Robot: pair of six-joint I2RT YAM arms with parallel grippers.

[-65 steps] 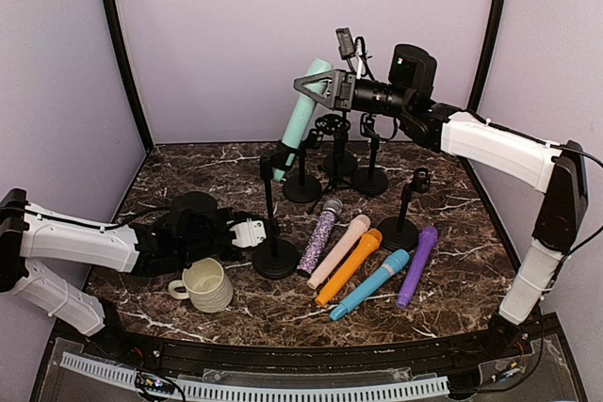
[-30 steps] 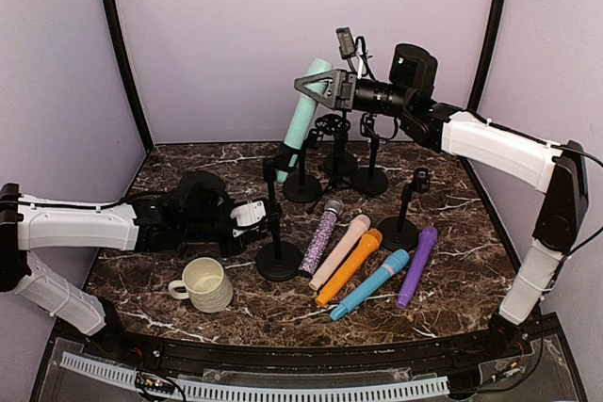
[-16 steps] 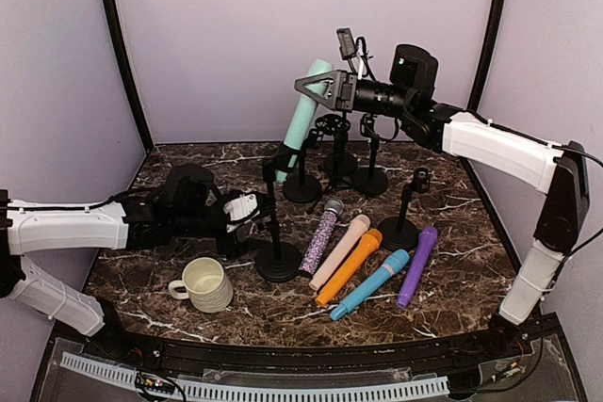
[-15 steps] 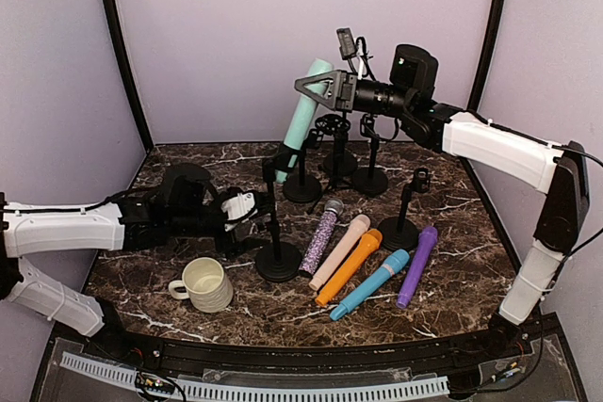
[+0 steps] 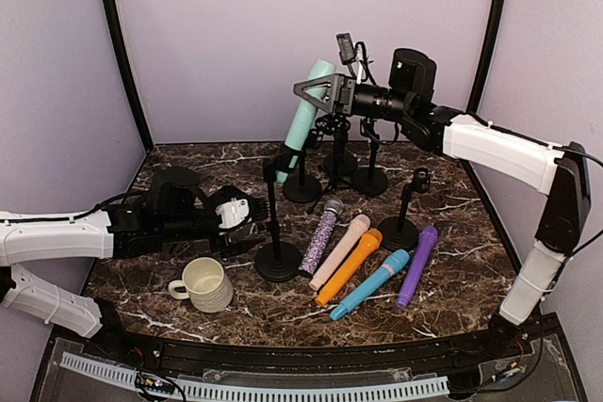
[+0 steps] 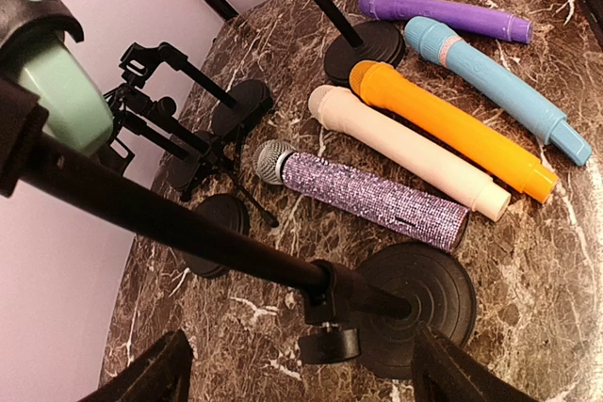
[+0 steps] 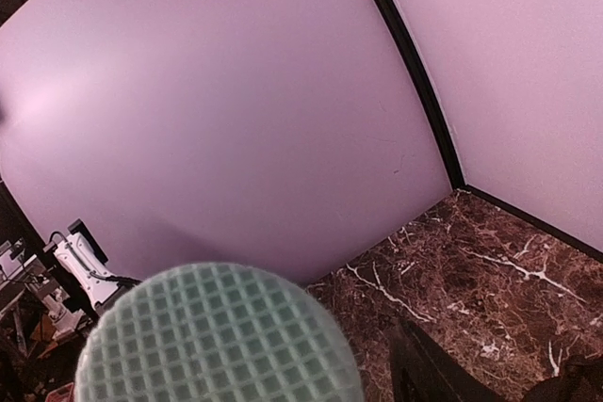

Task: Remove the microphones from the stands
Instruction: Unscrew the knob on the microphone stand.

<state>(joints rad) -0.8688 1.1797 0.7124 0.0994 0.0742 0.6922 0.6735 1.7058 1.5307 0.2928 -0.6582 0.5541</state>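
**A:** Is the microphone already out of the stand?

**B:** Not yet. The mint-green microphone leans in the upper centre of the top view. Its lower end sits in the clip of the stand.

**A:** And the arms, what are they doing?

**B:** The right gripper is at the head of the microphone. In the right wrist view the meshed head fills the lower left. One finger stands apart from it, so I judge the jaws spread and holding nothing. The left gripper is just beside the pole, left of centre. In its own wrist view both fingers are parted and the pole runs ahead of them, untouched.

**A:** So what is left to do?

**B:** Almost everything, I think: the grasp, the pull out of the clip, and the laying down. Five other microphones lie on the table at lower centre. I cannot say whether they belong to this task.
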